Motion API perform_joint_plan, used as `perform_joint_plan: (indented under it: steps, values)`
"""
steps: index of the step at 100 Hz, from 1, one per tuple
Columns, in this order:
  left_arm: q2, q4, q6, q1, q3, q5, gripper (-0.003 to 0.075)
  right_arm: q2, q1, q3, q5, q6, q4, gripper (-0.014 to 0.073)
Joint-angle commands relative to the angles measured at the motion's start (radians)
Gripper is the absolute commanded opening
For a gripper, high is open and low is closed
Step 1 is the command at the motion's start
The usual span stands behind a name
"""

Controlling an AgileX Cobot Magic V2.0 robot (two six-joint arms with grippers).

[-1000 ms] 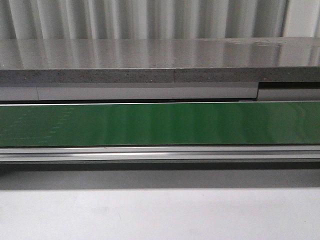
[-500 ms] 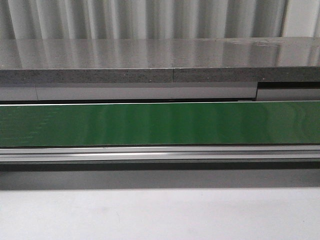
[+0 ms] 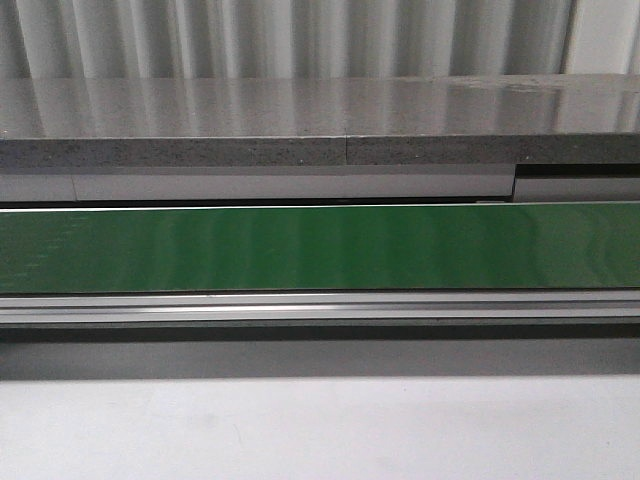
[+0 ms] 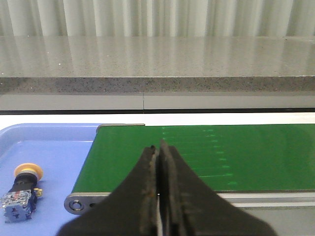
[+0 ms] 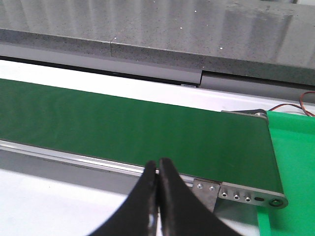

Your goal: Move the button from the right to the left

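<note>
Both pairs of jaws are pressed fully together with nothing between them: the left gripper (image 4: pixel 158 196) hangs low in front of the near edge of the green conveyor belt (image 4: pixel 197 155), close to the belt's end roller, and the right gripper (image 5: pixel 157 199) hangs likewise in front of the belt's opposite end. Neither touches the belt or anything else, which reads as a waiting posture, each arm parked at its own end of the line. Just beyond the left gripper and off to the side, the button (image 4: pixel 20 191) lies on its side in a blue tray (image 4: pixel 54 142) that sits under the belt's left end, its yellow-orange cap pointing away from the camera and its contact block nearer; that is where a part run off the belt would drop, so it appears already delivered to the left. At the right end lies a green tray (image 5: pixel 293 172), with no button visible on it. Farther back runs a grey speckled worktop (image 3: pixel 300 110), then a corrugated wall (image 3: pixel 300 35).
</note>
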Motion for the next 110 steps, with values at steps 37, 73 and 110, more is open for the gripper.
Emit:
perform_joint_plan:
  steps: [37,73,110]
  values:
    - [-0.036,0.003,-0.009,-0.003,0.025,-0.079,-0.0020,0.009,-0.001,-0.024,-0.081,-0.007,-0.051,-0.0066]
    - [-0.036,0.003,-0.009,-0.003,0.025,-0.079,-0.0020,0.009,-0.044,0.064,-0.295,0.055,-0.066,-0.0066]
    - [-0.036,0.003,-0.009,-0.003,0.025,-0.079,-0.0020,-0.077,-0.164,0.329,-0.639,0.204,-0.066,-0.0066]
